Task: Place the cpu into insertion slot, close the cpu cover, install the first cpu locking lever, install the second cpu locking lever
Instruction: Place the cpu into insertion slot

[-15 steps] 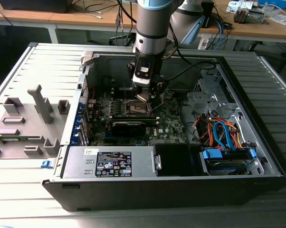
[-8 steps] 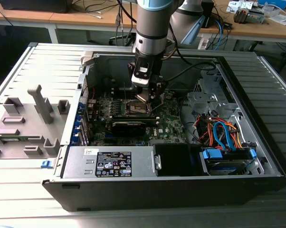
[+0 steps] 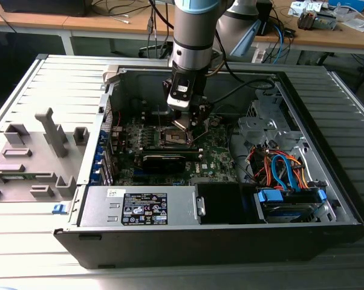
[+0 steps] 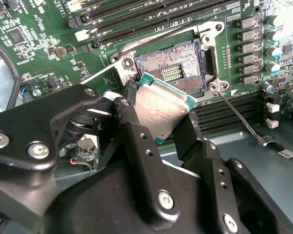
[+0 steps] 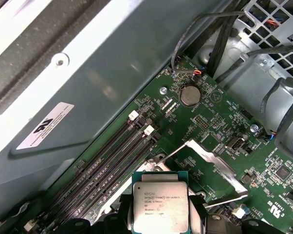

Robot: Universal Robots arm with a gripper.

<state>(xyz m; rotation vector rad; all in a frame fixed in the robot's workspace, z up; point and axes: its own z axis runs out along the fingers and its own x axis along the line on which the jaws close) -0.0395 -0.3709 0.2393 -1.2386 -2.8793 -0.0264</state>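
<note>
The cpu (image 4: 158, 105) is being pinched between the fingers of the gripper (image 4: 158, 117).
It is being held tilted just over the insertion slot (image 4: 180, 68).

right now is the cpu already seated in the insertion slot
No, the gripper holds the cpu, and the pin field of the insertion slot lies bare.

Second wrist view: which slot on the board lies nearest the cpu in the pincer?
The insertion slot, square with a brownish-gold pin field, right beside the cpu; the others are long narrow black slots.
</note>
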